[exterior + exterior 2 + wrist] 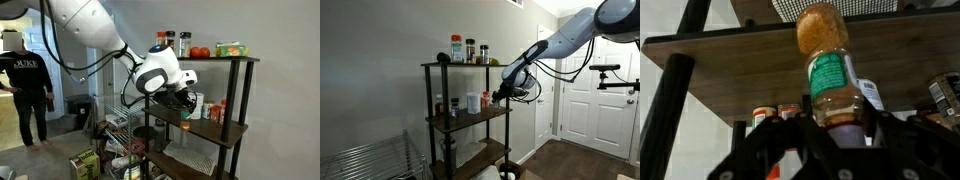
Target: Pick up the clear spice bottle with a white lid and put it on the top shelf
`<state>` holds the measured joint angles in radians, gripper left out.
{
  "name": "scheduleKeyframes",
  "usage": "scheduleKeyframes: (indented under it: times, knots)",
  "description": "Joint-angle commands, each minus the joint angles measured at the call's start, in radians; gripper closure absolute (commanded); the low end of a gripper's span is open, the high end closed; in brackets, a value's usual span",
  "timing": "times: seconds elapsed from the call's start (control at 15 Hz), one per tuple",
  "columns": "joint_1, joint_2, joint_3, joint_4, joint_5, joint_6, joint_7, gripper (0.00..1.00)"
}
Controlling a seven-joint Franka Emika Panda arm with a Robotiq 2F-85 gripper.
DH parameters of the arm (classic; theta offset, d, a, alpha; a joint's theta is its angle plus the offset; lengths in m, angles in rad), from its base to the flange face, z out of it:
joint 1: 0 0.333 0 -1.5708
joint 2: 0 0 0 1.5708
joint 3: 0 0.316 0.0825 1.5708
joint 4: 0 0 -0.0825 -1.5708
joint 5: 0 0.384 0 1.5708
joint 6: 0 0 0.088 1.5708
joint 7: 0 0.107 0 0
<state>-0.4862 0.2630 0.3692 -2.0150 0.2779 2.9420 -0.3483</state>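
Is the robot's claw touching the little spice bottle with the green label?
Touching. The wrist view shows the gripper closed on the clear spice bottle, with its dark jaws hugging both sides of the bottle's lower end and no gap showing.

- You have one robot arm (pixel 80 20) in both exterior views.
- You have one shelf unit (pixel 427 95) with three boards.
- Its top shelf (pixel 498 64) carries three jars (pixel 470 50).
- You see several spice bottles (pixel 828 75) in the wrist view.
- One person (pixel 28 85) stands in an exterior view.

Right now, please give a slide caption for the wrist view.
Gripper holds the clear spice bottle before a brown shelf board.
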Motion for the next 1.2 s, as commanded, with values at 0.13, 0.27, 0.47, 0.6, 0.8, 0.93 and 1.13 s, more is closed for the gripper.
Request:
scheduleKeyframes:
  times: [0.13,0.27,0.47,0.6,0.8,0.93,1.13]
  knots:
    - [-0.099,-0.135,0.108,-0.131,0.138,-0.036,-0.163,0.79]
    - [-0.116,-0.189,0.122,-0.171,0.176,-0.069,-0.199,0.79]
    - [-0.122,-0.280,0.119,-0.227,0.229,-0.131,-0.238,0.79]
    - [-0.116,-0.346,0.108,-0.262,0.262,-0.175,-0.263,0.79]
    - [-0.098,-0.448,0.086,-0.305,0.310,-0.260,-0.301,0.79]
    - [0.095,-0.502,-0.105,-0.331,0.284,-0.309,-0.286,0.79]
    - [0.269,-0.587,-0.278,-0.359,0.216,-0.357,-0.241,0.79]
